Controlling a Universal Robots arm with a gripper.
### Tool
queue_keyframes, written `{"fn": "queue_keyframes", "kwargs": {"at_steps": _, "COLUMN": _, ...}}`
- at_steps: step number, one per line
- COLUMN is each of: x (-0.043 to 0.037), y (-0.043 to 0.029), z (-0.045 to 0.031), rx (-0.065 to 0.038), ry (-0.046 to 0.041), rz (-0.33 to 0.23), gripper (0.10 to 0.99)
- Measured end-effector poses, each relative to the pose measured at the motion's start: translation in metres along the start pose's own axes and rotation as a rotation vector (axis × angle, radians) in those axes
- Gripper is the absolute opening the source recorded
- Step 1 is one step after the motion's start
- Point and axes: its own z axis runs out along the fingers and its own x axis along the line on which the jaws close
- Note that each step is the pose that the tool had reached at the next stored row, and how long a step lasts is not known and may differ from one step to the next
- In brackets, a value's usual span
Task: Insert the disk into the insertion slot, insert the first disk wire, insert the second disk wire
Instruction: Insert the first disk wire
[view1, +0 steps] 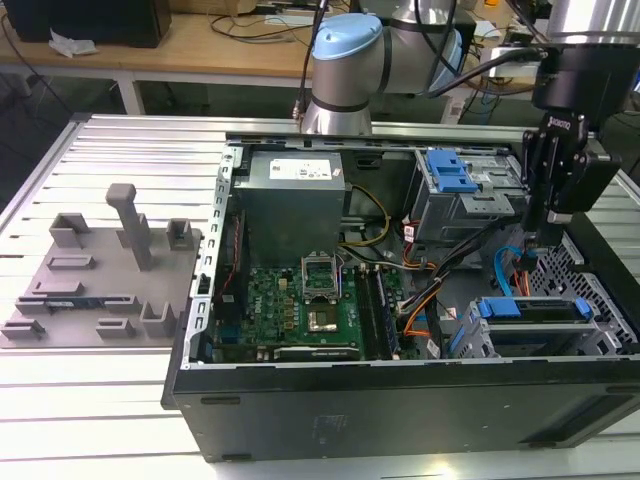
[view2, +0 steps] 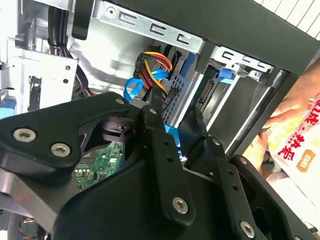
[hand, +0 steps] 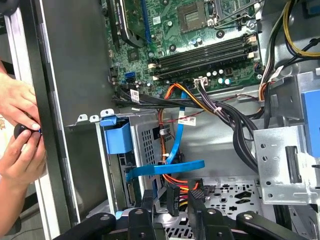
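The disk (view1: 530, 312), edged by its blue carrier (hand: 117, 136), lies inside the insertion slot (view1: 603, 292), the grey perforated cage at the case's near corner on the exterior view's right. My gripper (view1: 545, 238) hangs inside the case just behind that cage. In the first wrist view its fingers (hand: 150, 207) stand part open on either side of a black connector (hand: 172, 197). A flat blue wire (hand: 165, 167) loops in front, beside a red, orange and yellow wire bundle (view2: 150, 65). In the second wrist view something blue sits between the fingertips (view2: 154, 117).
The open black computer case (view1: 400, 400) holds a motherboard (view1: 300, 310), a power supply (view1: 290, 200) and a taller grey bay with a blue latch (view1: 450, 172). A person's hands (hand: 20, 145) work at the case's outer wall. A grey fixture plate (view1: 90, 280) lies outside.
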Motion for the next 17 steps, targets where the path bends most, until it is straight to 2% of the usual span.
{"fn": "queue_keyframes", "kwargs": {"at_steps": 7, "x": -0.002, "y": 0.0001, "z": 0.0047, "rx": 0.001, "ry": 0.0038, "rz": 0.0, "gripper": 0.404}}
{"fn": "queue_keyframes", "kwargs": {"at_steps": 10, "x": -0.0022, "y": 0.0, "z": 0.0052, "rx": 0.001, "ry": 0.0092, "rz": 0.0, "gripper": 0.404}}
{"fn": "queue_keyframes", "kwargs": {"at_steps": 13, "x": -0.0023, "y": 0.0, "z": 0.0053, "rx": 0.002, "ry": 0.0101, "rz": 0.0, "gripper": 0.404}}
{"fn": "queue_keyframes", "kwargs": {"at_steps": 14, "x": -0.003, "y": 0.0001, "z": 0.0055, "rx": 0.006, "ry": 0.0355, "rz": 0.0, "gripper": 0.404}}
{"fn": "queue_keyframes", "kwargs": {"at_steps": 15, "x": -0.0056, "y": 0.0005, "z": 0.0048, "rx": 0.01, "ry": 0.0644, "rz": -0.001, "gripper": 0.404}}
{"fn": "queue_keyframes", "kwargs": {"at_steps": 16, "x": -0.0094, "y": 0.0011, "z": 0.0038, "rx": 0.013, "ry": 0.0796, "rz": -0.001, "gripper": 0.404}}
{"fn": "queue_keyframes", "kwargs": {"at_steps": 17, "x": -0.013, "y": 0.0017, "z": 0.0032, "rx": 0.014, "ry": 0.0857, "rz": -0.001, "gripper": 0.404}}
